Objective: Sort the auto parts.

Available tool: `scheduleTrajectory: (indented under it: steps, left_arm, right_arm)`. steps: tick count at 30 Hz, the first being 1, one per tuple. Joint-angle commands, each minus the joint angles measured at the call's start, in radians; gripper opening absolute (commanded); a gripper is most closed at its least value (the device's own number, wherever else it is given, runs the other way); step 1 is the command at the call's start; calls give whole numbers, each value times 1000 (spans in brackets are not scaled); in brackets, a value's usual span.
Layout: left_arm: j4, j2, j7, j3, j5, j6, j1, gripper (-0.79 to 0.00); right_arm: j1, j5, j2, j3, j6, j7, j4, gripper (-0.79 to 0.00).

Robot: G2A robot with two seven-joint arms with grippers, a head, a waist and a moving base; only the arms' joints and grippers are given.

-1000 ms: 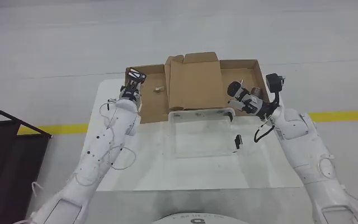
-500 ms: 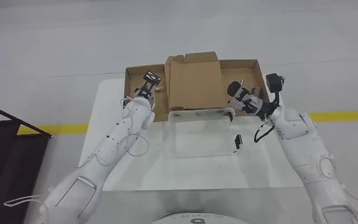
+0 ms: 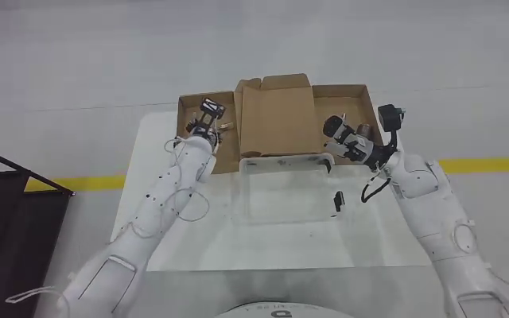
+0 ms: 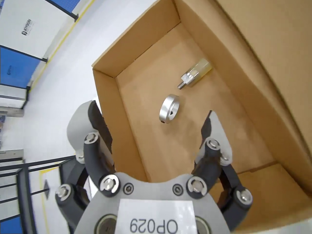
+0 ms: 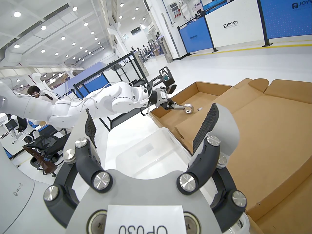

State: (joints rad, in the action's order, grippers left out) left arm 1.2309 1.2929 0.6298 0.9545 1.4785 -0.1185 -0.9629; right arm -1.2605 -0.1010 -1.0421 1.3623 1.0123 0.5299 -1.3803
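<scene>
The table [image 3: 366, 230] lies under both my arms. The box [image 3: 274, 111] sits on its far side, its left compartment directly below my left gripper [image 4: 152, 112]. The clear bin [image 3: 286, 161] stands below and nearer to me than my right gripper [image 5: 152, 112], against the box. My left jaws are spread wide and hold nothing. My right jaws are also wide and empty. The ring [image 4: 169, 112] shows tilted on edge just past my left fingertips, touching neither; I cannot tell if it rests on the floor. The stud [image 4: 195, 74] lies just beyond the ring. A black part [image 3: 337, 200] lies on the table, on my side of the right gripper.
</scene>
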Motion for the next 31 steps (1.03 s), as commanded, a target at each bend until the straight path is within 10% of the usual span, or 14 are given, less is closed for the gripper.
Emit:
scheduleTrajectory:
  steps: [1, 13, 31]
  left_arm:
    - [88, -17, -38, 86, -91, 49, -64, 0]
    - [513, -84, -176, 424, -269, 194, -465, 0]
    - [519, -85, -182, 425, -272, 197, -472, 0]
  right_arm:
    - [0, 0, 0, 0, 0, 0, 0, 0]
    - [0, 0, 0, 0, 0, 0, 0, 0]
    - [0, 0, 0, 0, 0, 0, 0, -1]
